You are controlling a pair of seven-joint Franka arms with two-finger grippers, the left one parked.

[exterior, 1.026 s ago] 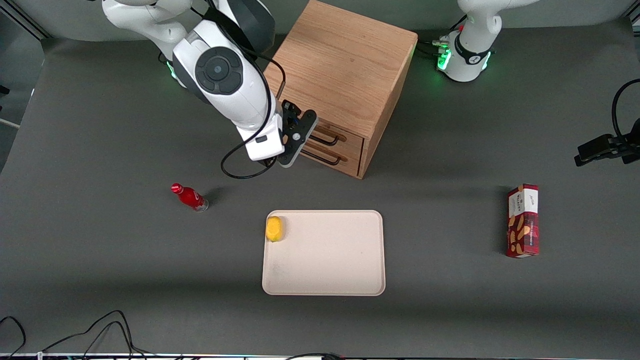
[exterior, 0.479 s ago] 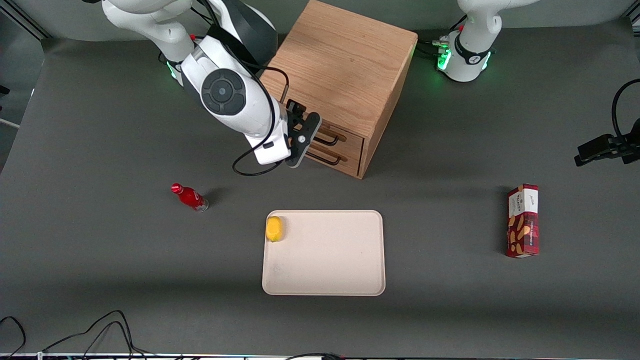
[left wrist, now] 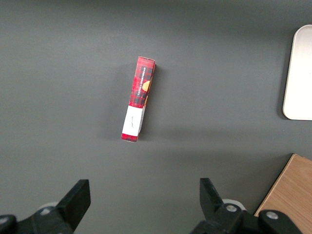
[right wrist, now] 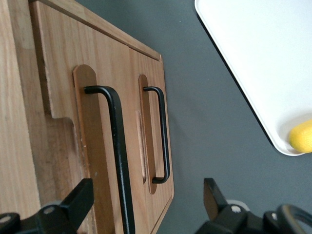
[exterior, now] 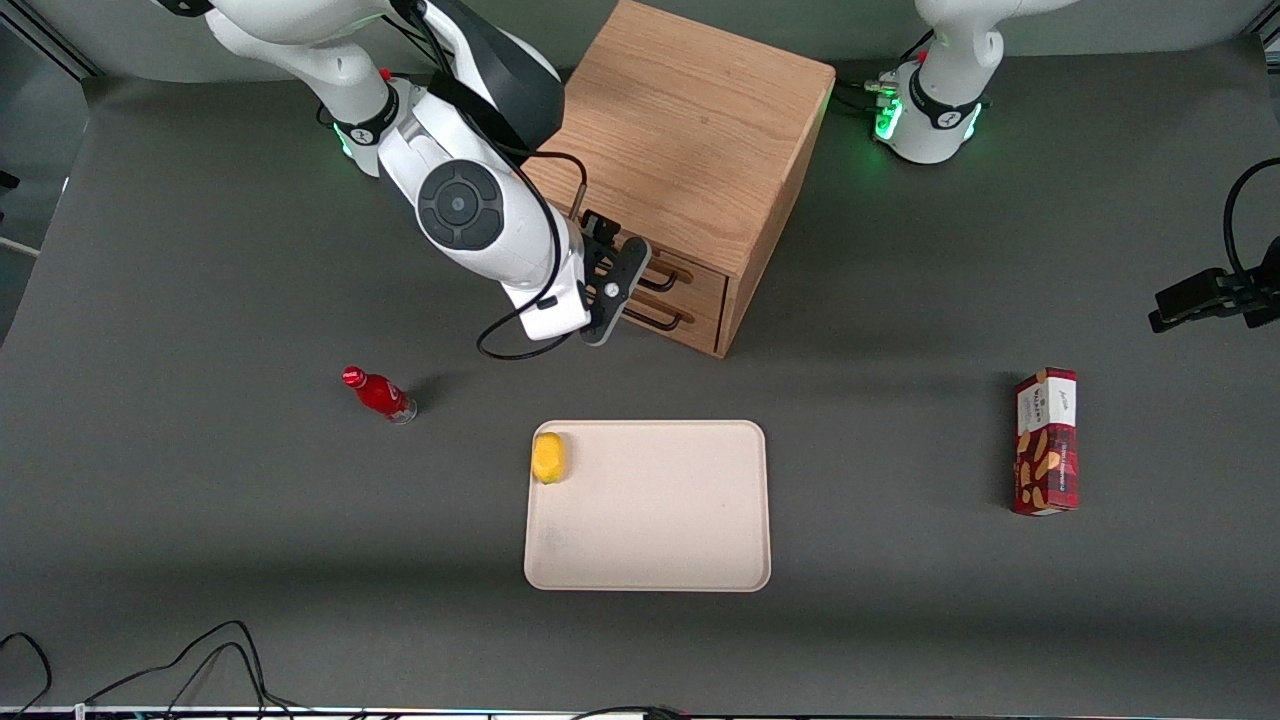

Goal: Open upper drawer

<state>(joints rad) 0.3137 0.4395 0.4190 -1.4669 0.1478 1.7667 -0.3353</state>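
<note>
Front view, gripper (exterior: 612, 290): at the front face of the cabinet (exterior: 690, 150), level with the drawer handles at the end nearer the working arm; from here I cannot tell whether it touches a handle.
Front view, upper drawer (exterior: 688, 278): top of the two drawers in the cabinet's angled front, closed flush, its black wire handle (exterior: 660, 283) partly covered by the gripper.
Front view, lower drawer (exterior: 682, 318): directly under the upper one, also closed.
Front view, tray (exterior: 660, 560): at about 6 o'clock from the cabinet, nearer the camera, with a yellow fruit (exterior: 548, 457) in the corner nearest the working arm.
Front view, red bottle (exterior: 380, 394): at about 9 o'clock from the tray, toward the working arm's end.
Front view, snack box (exterior: 1046, 440): toward the parked arm's end, well apart from the tray.

Left wrist view, snack box (left wrist: 139, 99): lying on the dark table (left wrist: 73, 73), with an edge of the tray (left wrist: 297, 78) at 3 o'clock of it.

Right wrist view, gripper (right wrist: 146, 207): fingers spread wide apart, holding nothing; one fingertip (right wrist: 80, 195) sits over the cabinet front, the other (right wrist: 212, 192) over the table.
Right wrist view, upper drawer handle (right wrist: 117, 146): its bar runs between the two fingers, with a clear gap to each.
Right wrist view, lower drawer handle (right wrist: 163, 136): parallel, just beside it.
Right wrist view, tray (right wrist: 253, 63): near the cabinet, the yellow fruit (right wrist: 302, 136) at its rim.
</note>
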